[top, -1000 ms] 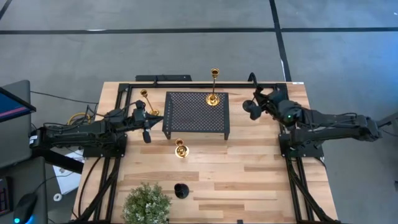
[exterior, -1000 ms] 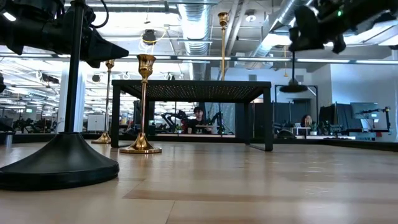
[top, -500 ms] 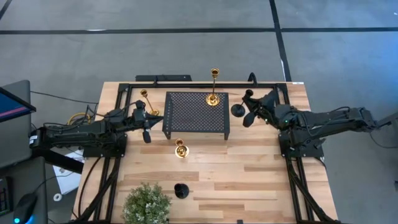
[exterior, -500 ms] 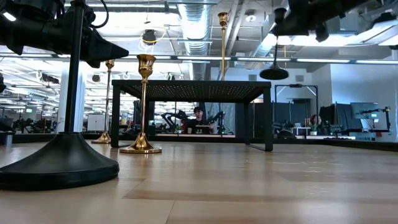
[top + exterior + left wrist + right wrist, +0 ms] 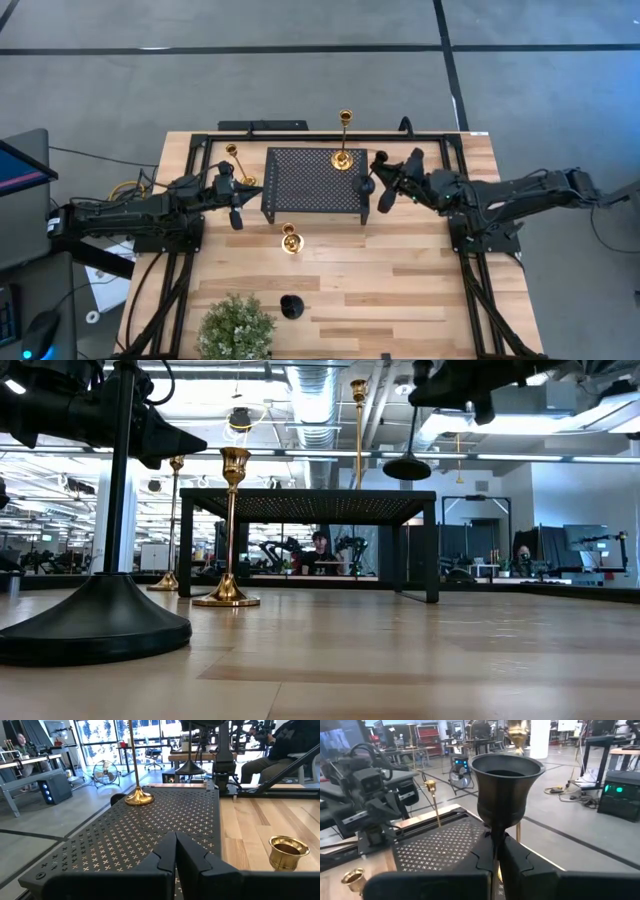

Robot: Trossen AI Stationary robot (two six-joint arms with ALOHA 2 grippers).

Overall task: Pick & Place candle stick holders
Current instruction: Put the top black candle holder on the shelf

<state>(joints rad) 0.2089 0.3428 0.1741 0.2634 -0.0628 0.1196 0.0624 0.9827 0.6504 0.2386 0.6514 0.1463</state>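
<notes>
- Right now the right gripper [image 5: 383, 186] is clamped narrow on the stem of a matte black holder [image 5: 366, 185], carrying it in the air just at the right edge of the black perforated stand [image 5: 312, 186]; its round base hangs a little above the stand's top in the low view.
- Judging from the thin stem in the grip, the holder could pivot between the fingers if the arm stops sharply, and then land tilted on the stand.
- Another risk is the tall gold holder [image 5: 343, 140] standing on the stand's far right corner, near the carried piece; a sweep too far inward could knock it over.
- If the base is lowered half over the stand's edge, it would likely tip off onto the table [image 5: 400, 290].
- Meanwhile the left gripper [image 5: 236, 212] waits with its fingers pressed together, empty, just beside the stand's left edge.
- A second tall gold holder [image 5: 237, 165] stands just to the left of the stand, the short gold holder [image 5: 290, 240] just in front of it, and the other black holder [image 5: 291, 306] well in front, beside the potted plant [image 5: 236, 328].
- Compared with a second ago, the right arm has carried its holder from well to the right of the stand up to its edge; the left arm and the standing holders have not moved.
</notes>
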